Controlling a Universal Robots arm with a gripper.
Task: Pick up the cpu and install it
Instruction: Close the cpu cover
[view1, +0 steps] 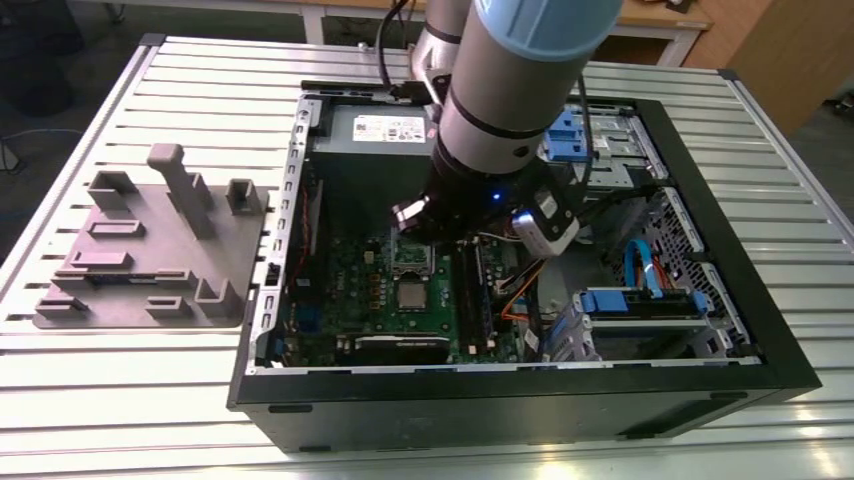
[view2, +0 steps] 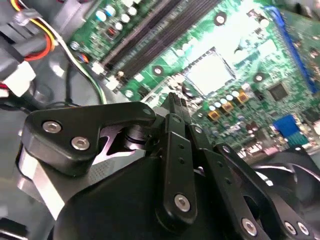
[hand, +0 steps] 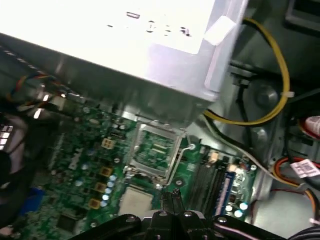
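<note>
Now, cpu (view1: 407, 293): flat on the motherboard (view1: 354, 300), just beside the raised socket frame (view1: 412, 258).
Gripper (view2: 176, 102): clenched, fingers together on nothing, poised above the board near the cpu (hand: 135, 200).
Setting: open case (view1: 747, 330) on a slatted table (view1: 120, 400).

Exterior view: looks down from high and well back on my grey arm (view1: 514, 100), the open black computer case (view1: 534, 400) and the slatted metal table (view1: 134, 370).
Wrist views: both ride close above the green motherboard (view2: 235, 55), looking past my black gripper (view2: 175, 102).
Shared: the square processor socket (hand: 134, 200), seen in all three.
</note>
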